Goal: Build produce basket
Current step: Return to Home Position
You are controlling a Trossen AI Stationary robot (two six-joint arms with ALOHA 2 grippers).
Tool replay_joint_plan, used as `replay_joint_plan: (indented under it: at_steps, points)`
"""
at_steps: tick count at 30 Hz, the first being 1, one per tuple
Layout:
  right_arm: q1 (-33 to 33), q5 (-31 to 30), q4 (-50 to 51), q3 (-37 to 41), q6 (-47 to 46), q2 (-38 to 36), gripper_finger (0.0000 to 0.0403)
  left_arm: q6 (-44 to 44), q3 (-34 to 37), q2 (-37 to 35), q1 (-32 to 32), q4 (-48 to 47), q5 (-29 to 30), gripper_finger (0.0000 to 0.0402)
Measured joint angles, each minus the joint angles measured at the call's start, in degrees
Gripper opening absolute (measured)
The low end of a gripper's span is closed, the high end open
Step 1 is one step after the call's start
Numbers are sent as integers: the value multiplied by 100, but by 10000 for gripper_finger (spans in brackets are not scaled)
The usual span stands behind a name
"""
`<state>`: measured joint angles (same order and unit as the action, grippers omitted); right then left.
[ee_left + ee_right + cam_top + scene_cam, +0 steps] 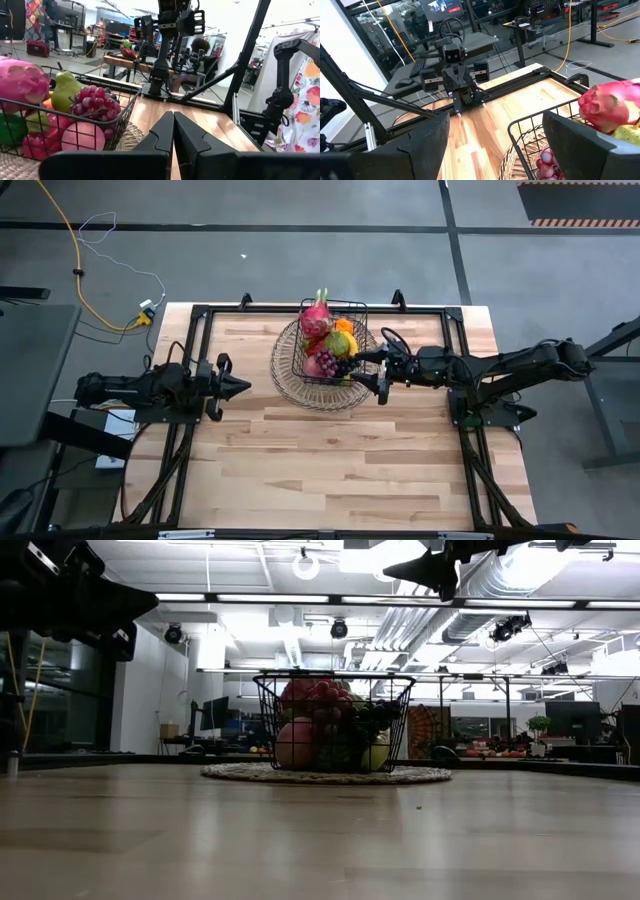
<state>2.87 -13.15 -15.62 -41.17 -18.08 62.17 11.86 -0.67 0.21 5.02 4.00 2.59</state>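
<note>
Basket (348,303) sat filled at upper centre. Your right claw (381,375), wide open and empty, was just beside its rim; retreating, it could snag wire. Left claw (243,385) was closed, empty.

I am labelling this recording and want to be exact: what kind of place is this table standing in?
Most likely a robotics lab or industrial workshop, not a home. The signs are exposed ceiling ducts, a concrete floor with hazard striping, and desks with monitors in the background.
</note>
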Motion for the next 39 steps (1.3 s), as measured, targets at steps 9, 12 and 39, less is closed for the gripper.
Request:
replay_joint_plan:
  at_steps: [9, 12, 39]
  points:
    - [-94, -165, 838, 0, -741, -152, 245, -2, 0, -2, 0, 5, 10, 0]
    - [-150, -15, 1423, 4, -665, -332, 173, -2, 0, -2, 0, 6, 17, 0]
    - [-620, 732, -532, 3825, -1302, -4521, 0, -2, 0, 0, 0, 7, 18, 1]
